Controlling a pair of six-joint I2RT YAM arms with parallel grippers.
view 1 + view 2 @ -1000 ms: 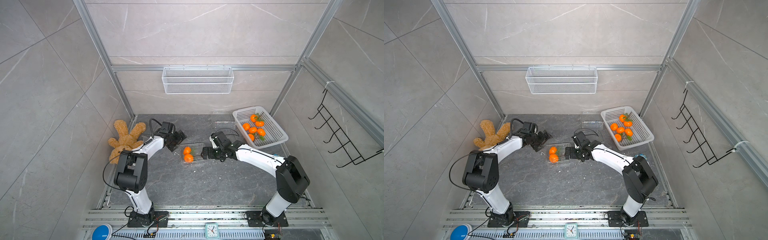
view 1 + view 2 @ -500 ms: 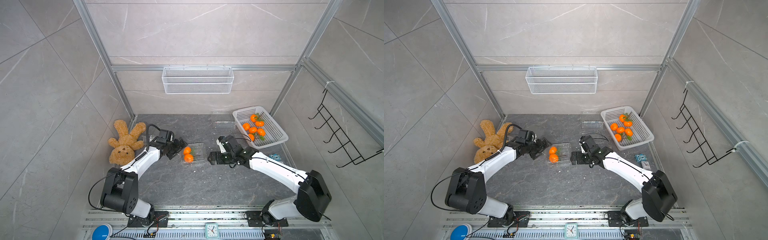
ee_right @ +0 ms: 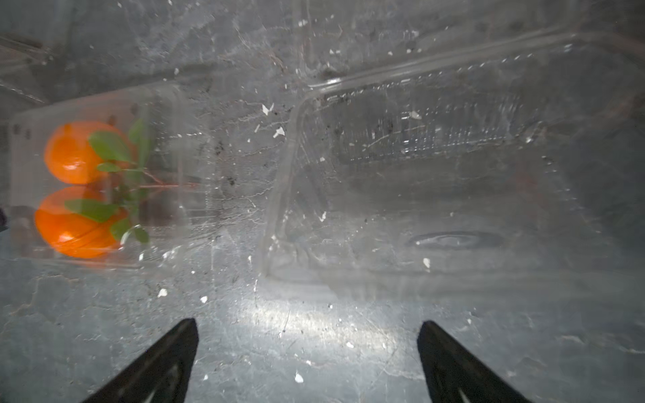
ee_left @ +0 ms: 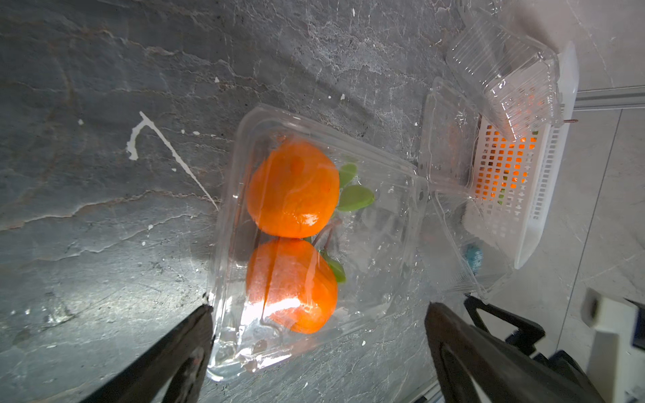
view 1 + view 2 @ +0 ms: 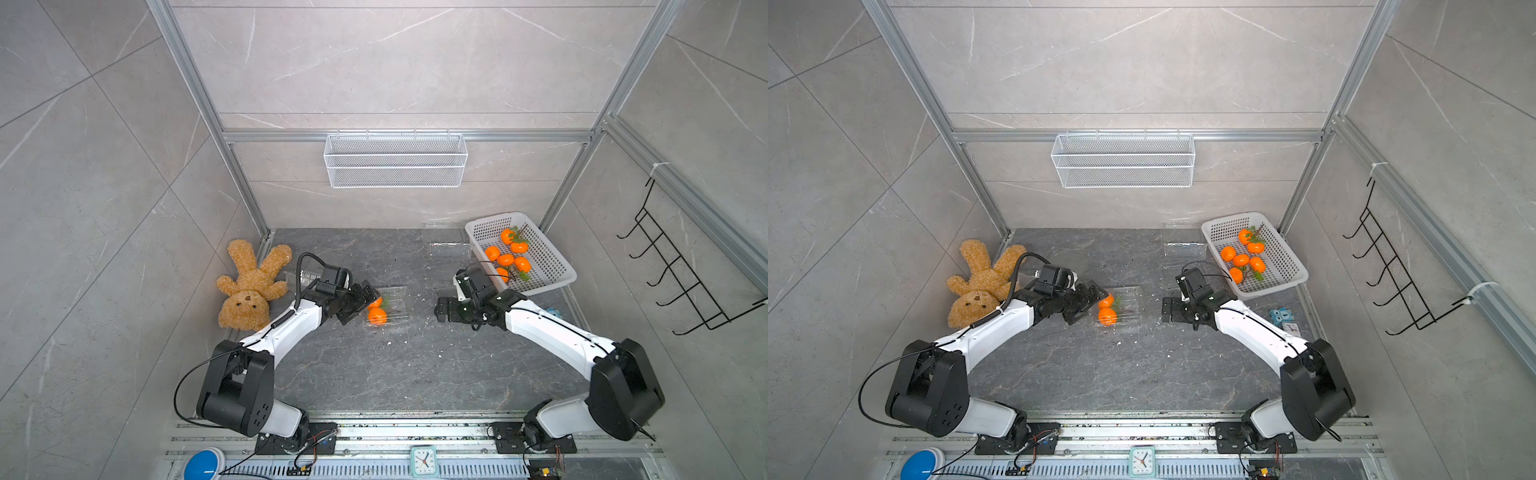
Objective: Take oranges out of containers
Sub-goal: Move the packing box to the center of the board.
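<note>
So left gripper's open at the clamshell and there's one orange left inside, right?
Not one: the left wrist view shows two in the clamshell, an orange and a second orange side by side. The left gripper is open at it, as you said.

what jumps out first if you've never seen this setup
Two bright oranges in a clear container mid-table, with the open left gripper right at them. Next, more oranges in the white basket at the back right, and a tan teddy bear lying at the left edge.
</note>
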